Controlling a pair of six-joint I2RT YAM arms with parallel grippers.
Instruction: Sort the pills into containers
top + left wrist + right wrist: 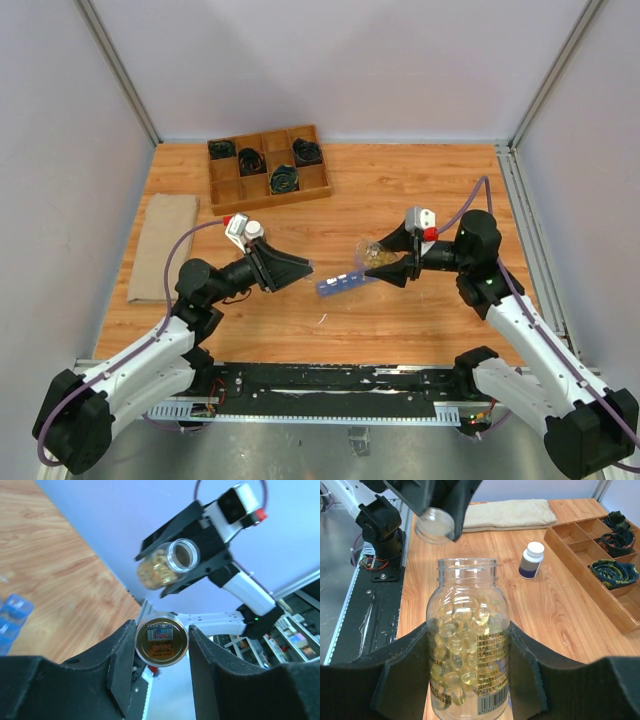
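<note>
Top external: a blue pill organizer is seen lying slantwise on the counter, between the two arms. The right jaws are clenched on a clear bottle just beside the organizer's right end, and yellow pills are seen inside it. The left jaws are pointed at the organizer's left end; what they grip cannot be told from here. A wooden tray with black coils is placed at the far side, and a tan cloth at the left edge. A white-capped bottle is seen just beside the left wrist.

Left wrist: the left jaws are clenched on a round lid, pinched from both sides by the fingers. Beyond it the clear bottle is held off the counter by the right jaws, open mouth turned toward this camera, with amber pills piled at its back. One end of the organizer is caught at the left edge, on the wood.

Right wrist: the clear bottle is gripped at its lower body between both pads, neck uncapped, label facing the camera. The pills are contained in it, filled to just under the shoulder. The lid is seen at upper left in the left jaws. The white-capped bottle is stood upright on the counter near the tray, with the cloth beyond.
</note>
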